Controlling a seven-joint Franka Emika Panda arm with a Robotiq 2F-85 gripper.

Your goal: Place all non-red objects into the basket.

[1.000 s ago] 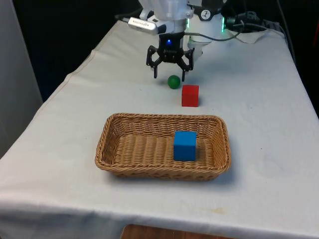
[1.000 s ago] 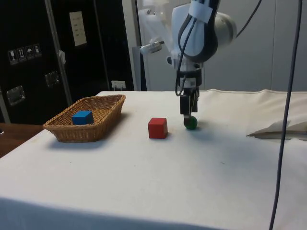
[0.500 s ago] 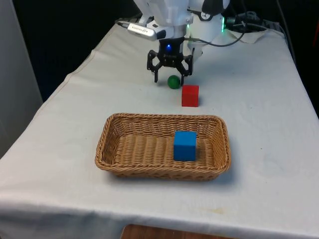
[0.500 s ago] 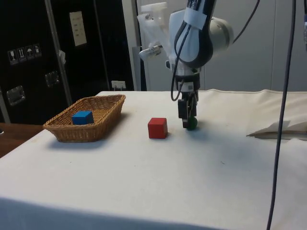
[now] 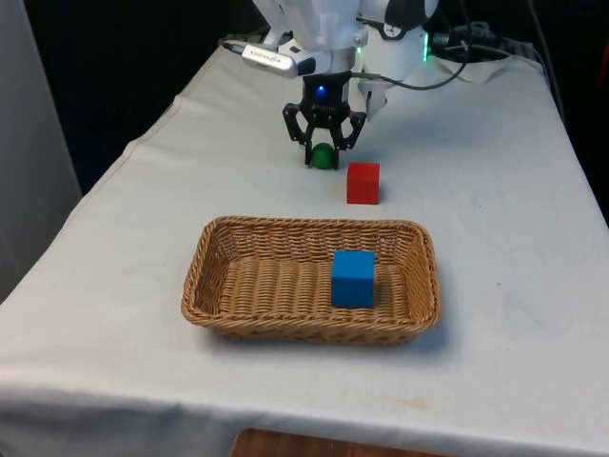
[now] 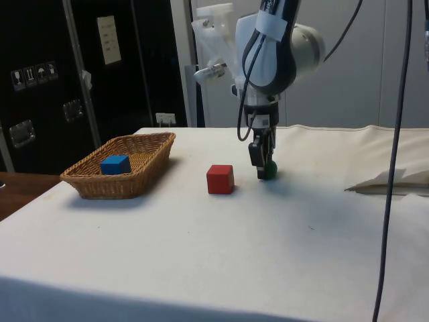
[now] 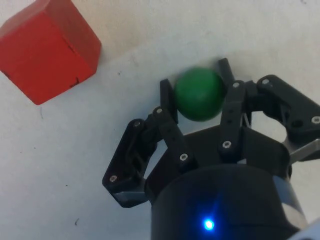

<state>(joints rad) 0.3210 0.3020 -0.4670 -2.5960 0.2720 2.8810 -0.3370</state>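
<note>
— White cloth on the table; how far along?
— Blue cube [image 5: 353, 278] sits in the wicker basket [image 5: 218, 282]. Gripper [image 5: 324, 158] has its fingers clamped around the green ball [image 7: 199, 94] on the cloth, near the red cube [image 5: 363, 183].
— Left?
— Carrying the ball over.

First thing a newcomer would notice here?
The gripper down at the cloth, its fingers closed against a green ball, near the table's far end. Next, the red cube just beside it, toward the front view's right. Then the basket nearer the camera, holding a blue cube.
</note>
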